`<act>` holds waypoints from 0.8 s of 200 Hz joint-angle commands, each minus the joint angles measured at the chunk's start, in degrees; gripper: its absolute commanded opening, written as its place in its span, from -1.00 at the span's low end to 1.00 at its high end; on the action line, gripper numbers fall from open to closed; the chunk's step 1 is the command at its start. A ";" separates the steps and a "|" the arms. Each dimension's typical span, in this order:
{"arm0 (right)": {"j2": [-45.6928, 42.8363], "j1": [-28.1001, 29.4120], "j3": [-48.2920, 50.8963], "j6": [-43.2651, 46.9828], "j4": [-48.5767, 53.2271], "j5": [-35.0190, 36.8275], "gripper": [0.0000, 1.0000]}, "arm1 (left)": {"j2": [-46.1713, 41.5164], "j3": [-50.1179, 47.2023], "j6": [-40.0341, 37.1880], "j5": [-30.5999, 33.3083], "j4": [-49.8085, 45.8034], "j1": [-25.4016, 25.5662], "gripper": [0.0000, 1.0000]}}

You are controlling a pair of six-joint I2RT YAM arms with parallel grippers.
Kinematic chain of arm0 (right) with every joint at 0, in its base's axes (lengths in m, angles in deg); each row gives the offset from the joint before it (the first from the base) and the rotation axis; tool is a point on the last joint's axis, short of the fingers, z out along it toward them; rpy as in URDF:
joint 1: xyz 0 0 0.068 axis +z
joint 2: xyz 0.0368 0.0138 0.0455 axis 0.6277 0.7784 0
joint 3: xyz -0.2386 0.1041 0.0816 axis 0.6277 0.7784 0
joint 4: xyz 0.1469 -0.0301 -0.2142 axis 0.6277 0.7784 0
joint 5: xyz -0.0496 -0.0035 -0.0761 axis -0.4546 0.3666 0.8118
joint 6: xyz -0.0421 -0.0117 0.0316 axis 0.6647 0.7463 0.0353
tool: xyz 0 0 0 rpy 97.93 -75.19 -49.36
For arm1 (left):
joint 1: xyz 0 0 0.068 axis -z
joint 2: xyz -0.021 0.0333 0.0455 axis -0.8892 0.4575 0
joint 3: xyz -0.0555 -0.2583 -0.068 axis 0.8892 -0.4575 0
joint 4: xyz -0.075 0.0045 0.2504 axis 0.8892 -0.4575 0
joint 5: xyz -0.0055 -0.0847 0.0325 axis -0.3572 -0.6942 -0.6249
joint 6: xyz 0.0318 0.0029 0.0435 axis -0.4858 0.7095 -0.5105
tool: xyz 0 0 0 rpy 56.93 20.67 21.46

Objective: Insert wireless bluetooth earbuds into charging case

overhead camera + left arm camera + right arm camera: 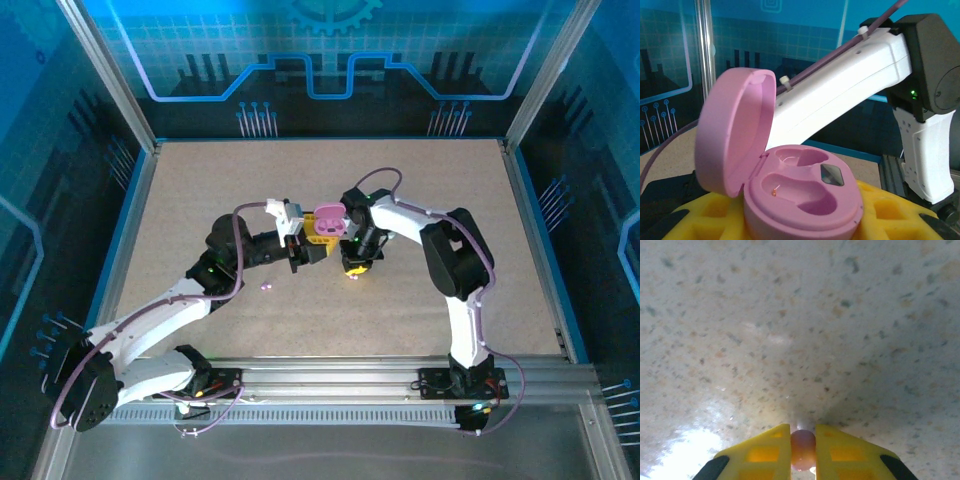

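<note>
An open pink charging case (805,192) sits between the yellow fingers (890,210) of my left gripper (801,217), which is shut on its base. The lid stands up on the left and both wells are empty. From above, the case (328,221) is held over the table's middle by the left gripper (318,240). Just right of it, my right gripper (356,266) points down at the table. Its yellow fingers (765,452) are shut on a small pink earbud (803,450), right at the speckled tabletop (800,330).
A tiny purple earbud (265,286) lies on the table in front of the left forearm. The right arm's white link (850,75) passes close behind the case. Metal frame posts and blue walls (330,60) enclose the table.
</note>
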 commanded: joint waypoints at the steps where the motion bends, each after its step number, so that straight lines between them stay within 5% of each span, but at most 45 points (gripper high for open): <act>1: -9.44 -1.85 4.32 -1.62 -3.71 -9.71 -0.69 | -2.02 -0.88 -1.79 1.67 -1.08 0.13 -0.36; 41: -25.50 -8.45 16.55 -8.01 -19.31 -34.27 -0.69 | -3.32 -1.16 -2.32 4.47 -3.63 -0.82 -0.36; 77: -36.02 -14.59 22.30 -17.80 -31.26 -48.73 -0.70 | -3.90 -1.22 -1.91 7.39 -5.20 -2.33 -0.37; 160: -45.90 -15.62 18.26 -31.04 -39.43 -56.00 -0.69 | -0.81 -0.37 -1.95 3.91 -5.56 -2.40 -0.37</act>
